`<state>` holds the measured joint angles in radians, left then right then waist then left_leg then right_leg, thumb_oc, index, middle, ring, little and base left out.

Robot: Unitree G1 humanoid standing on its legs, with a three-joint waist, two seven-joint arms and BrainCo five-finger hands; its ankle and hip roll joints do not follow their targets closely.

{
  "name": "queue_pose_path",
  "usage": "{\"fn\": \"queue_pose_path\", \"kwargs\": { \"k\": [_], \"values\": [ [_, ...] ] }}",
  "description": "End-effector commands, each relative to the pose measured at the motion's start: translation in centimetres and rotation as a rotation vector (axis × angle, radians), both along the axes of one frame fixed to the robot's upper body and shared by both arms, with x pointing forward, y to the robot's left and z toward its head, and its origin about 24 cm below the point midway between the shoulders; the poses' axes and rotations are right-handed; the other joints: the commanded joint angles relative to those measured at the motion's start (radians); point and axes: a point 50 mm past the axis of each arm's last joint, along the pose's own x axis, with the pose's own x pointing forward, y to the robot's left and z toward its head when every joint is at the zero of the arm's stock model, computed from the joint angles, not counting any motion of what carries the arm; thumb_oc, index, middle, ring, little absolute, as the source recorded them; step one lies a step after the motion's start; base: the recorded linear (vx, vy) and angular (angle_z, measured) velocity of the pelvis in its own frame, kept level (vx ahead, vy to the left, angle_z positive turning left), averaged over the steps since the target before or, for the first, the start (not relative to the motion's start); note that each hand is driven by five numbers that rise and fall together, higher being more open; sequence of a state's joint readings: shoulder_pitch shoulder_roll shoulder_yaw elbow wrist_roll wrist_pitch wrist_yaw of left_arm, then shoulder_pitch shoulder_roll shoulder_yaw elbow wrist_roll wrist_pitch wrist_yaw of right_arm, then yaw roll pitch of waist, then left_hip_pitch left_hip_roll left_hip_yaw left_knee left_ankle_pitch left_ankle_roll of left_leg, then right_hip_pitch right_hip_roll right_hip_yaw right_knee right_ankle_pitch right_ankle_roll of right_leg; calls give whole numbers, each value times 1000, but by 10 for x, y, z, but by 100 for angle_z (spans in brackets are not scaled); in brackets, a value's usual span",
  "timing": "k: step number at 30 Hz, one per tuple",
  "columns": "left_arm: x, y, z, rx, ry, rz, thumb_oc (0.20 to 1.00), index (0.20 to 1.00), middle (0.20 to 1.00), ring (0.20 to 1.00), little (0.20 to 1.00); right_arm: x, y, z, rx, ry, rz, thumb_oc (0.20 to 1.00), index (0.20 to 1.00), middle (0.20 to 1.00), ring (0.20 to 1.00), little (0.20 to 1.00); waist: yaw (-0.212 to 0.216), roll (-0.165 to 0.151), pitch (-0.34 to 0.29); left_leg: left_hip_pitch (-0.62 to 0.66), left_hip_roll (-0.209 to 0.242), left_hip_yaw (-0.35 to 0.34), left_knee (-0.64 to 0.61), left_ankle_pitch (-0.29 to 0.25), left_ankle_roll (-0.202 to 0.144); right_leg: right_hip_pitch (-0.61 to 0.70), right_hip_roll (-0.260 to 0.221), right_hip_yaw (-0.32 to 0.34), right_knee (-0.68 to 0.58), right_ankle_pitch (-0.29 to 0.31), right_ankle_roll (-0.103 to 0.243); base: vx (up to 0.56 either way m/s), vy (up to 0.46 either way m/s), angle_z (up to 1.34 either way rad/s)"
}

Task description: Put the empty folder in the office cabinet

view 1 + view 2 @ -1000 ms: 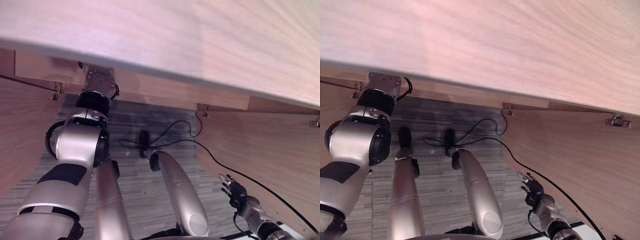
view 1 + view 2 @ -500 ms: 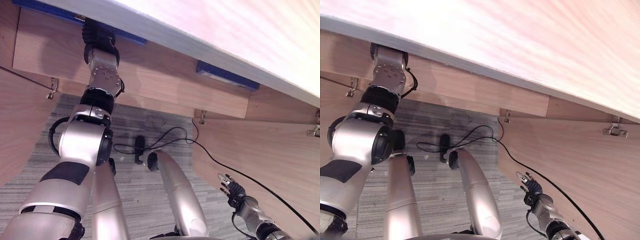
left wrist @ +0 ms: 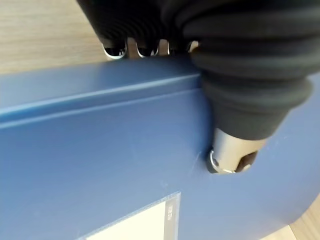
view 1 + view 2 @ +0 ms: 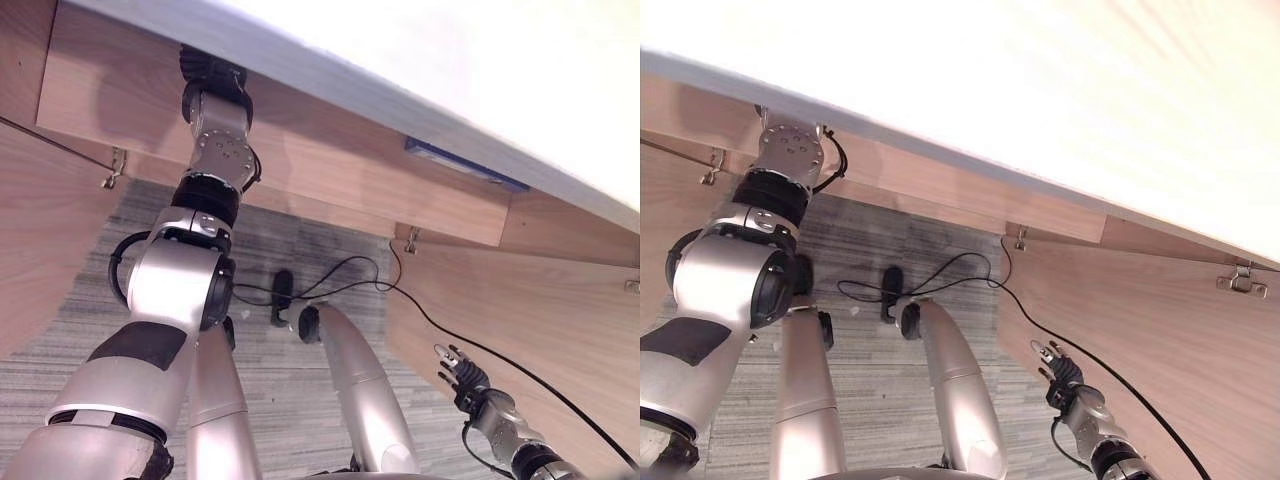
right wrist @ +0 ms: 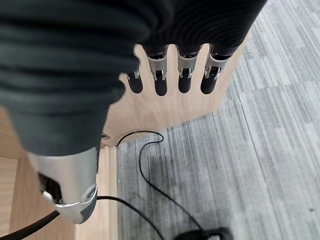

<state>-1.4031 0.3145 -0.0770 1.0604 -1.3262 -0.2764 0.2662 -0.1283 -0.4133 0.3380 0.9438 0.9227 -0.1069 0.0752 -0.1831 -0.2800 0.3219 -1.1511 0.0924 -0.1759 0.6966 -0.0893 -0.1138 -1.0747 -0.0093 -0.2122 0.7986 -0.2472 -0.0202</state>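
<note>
A flat blue plastic folder [image 3: 100, 165] with a pale label is pinched in the left hand [image 3: 235, 125] — thumb pressed on its face, fingers [image 3: 116, 49] curled over its upper edge — inside the pale wooden cabinet [image 4: 420, 70], under whose edge a blue strip shows in the left eye view. The right hand [image 4: 462, 376] hangs slack and empty beside an open wooden cabinet door [image 4: 520, 320]. The thin grip could slip, or the folder could tip over if let go carelessly.

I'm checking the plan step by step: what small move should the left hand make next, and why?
Probably open the fingers and leave the blue folder in the cabinet: the left hand already pinches it there, thumb on its face, fingers over the edge.
</note>
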Motion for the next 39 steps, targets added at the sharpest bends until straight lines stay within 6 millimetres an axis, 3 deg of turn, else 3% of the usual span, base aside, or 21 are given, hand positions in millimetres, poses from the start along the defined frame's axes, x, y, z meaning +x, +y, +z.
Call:
{"fn": "queue_pose_path", "kwargs": {
  "k": [1, 18, 19, 20, 39],
  "values": [
    [-9, 65, 6, -64, 1, 185, 200, 200, 200, 200, 200, -9, -25, 4, -55, 4, -70, 1000, 1000, 1000, 1000, 1000, -32, 43, 3, -1, 19, -2, 188, -214, 80, 6, -37, 99, 16, 1, 71, -8, -12, -5],
    [-7, 59, 5, -67, 4, 164, 200, 200, 200, 200, 200, -14, -27, 3, -46, 10, -79, 1000, 1000, 1000, 1000, 1000, -40, 49, -16, -24, 22, -1, 226, -242, 82, -29, -49, 102, 81, -60, 40, 31, -13, 4],
    [-7, 59, 3, -68, 10, 161, 815, 815, 815, 815, 815, -14, -28, 2, -46, 14, -83, 1000, 1000, 1000, 1000, 1000, -41, 49, -18, -24, 21, 1, 227, -243, 82, -28, -50, 102, 82, -61, 38, 0, 0, 0],
    [-6, 59, 1, -71, 15, 163, 1000, 1000, 1000, 1000, 1000, -14, -27, 2, -47, 13, -82, 1000, 1000, 1000, 1000, 1000, -40, 49, -19, -23, 21, 2, 228, -243, 83, -28, -50, 102, 84, -61, 37, 0, 0, 0],
    [-4, 63, -22, -98, 76, 162, 1000, 1000, 1000, 1000, 1000, -13, -27, 2, -31, 11, -105, 1000, 1000, 1000, 1000, 1000, -30, 62, -32, -17, 21, 8, 215, -233, 74, -30, -53, 107, 98, -79, 21, -3, -2, 3]
  ]
}}
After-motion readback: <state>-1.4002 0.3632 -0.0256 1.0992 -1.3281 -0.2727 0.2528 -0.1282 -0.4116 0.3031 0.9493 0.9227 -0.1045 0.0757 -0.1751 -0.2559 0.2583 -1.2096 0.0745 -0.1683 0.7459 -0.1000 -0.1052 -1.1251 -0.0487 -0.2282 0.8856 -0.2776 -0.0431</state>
